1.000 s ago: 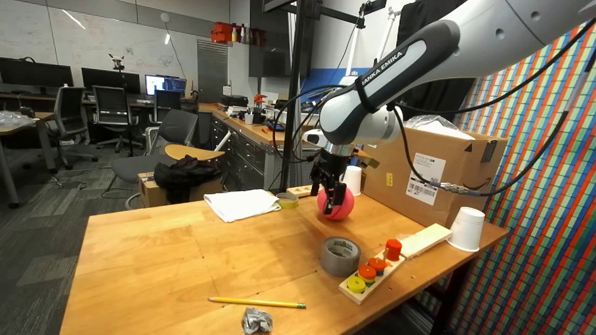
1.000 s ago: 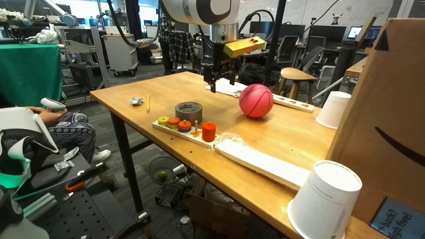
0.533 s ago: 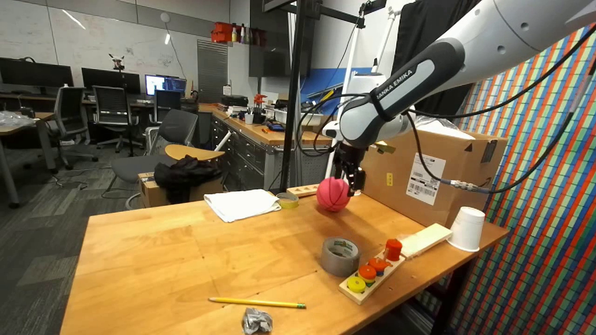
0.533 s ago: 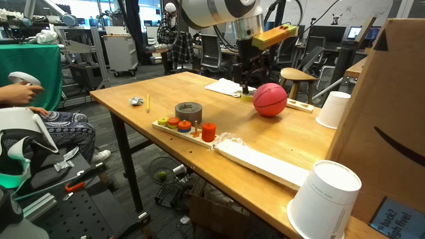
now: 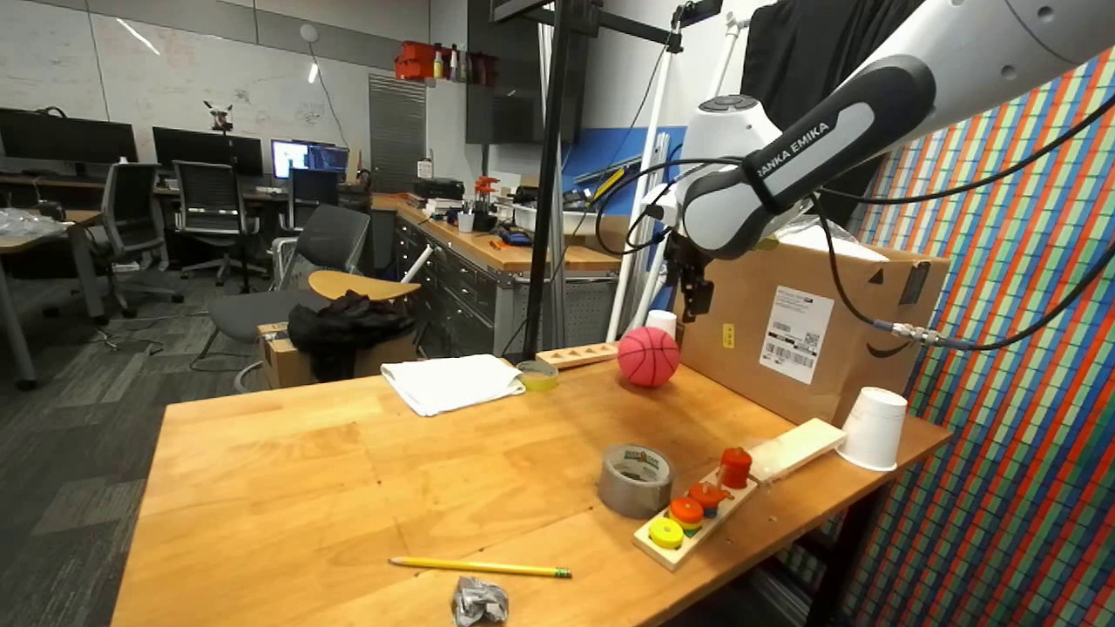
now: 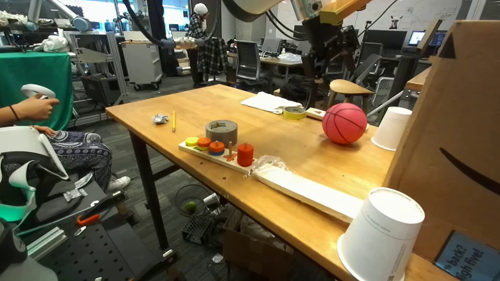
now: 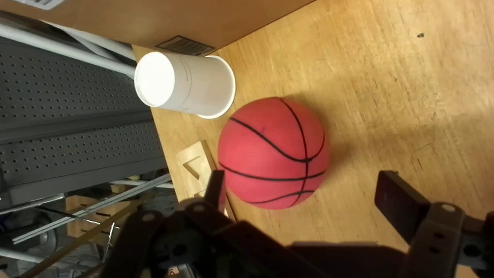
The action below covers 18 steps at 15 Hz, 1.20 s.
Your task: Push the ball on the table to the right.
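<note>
The ball (image 5: 648, 357) is pink with black seams, like a small basketball. It rests on the wooden table (image 5: 348, 461) near the cardboard box and a white cup. It also shows in an exterior view (image 6: 344, 123) and whole in the wrist view (image 7: 272, 154). My gripper (image 7: 303, 189) is open with its black fingers wide apart and nothing held. It hangs above the table, higher than the ball and apart from it, in both exterior views (image 5: 692, 300) (image 6: 330, 86).
A white cup (image 7: 193, 83) stands beside the ball, with a cardboard box (image 5: 749, 322) behind. A wooden board with triangular cutouts (image 5: 579, 355) and a yellow tape roll (image 6: 294, 112) lie near the far edge. Grey tape (image 5: 637, 481), a peg toy (image 6: 216, 150) and a towel (image 5: 453, 383) lie on the table.
The ball has rolled toward the white cup and box, rightward in both exterior views overall. My gripper has moved the same way, then risen away from the ball.
</note>
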### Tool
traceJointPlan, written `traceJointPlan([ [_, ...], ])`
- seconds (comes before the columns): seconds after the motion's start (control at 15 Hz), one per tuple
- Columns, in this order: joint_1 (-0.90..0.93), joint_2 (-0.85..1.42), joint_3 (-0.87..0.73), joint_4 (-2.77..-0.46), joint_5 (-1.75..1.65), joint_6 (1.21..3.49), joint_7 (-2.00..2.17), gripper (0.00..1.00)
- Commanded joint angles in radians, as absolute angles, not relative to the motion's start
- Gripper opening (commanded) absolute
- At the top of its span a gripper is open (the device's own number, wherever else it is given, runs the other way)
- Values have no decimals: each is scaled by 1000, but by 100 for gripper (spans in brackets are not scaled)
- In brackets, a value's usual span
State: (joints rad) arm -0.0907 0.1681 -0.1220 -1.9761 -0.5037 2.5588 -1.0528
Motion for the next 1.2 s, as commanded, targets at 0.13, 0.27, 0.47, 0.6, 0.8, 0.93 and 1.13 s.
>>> traceJointPlan([
  [0.13, -65, 117, -81, -2035, -524, 2575, -1019, 100],
  [0.27, -59, 116, -64, -2052, -511, 2579, -1035, 100],
  [0.47, -61, 118, -35, -2080, -467, 2590, -1073, 100],
  [0.6, -73, 120, -14, -2101, -388, 2614, -1136, 100],
  [0.8, -82, 128, 14, -2108, -226, 2629, -1245, 100],
  [0.93, -84, 133, 33, -2099, -115, 2598, -1324, 100],
  [1.13, -74, 129, 63, -2081, 46, 2466, -1403, 100],
])
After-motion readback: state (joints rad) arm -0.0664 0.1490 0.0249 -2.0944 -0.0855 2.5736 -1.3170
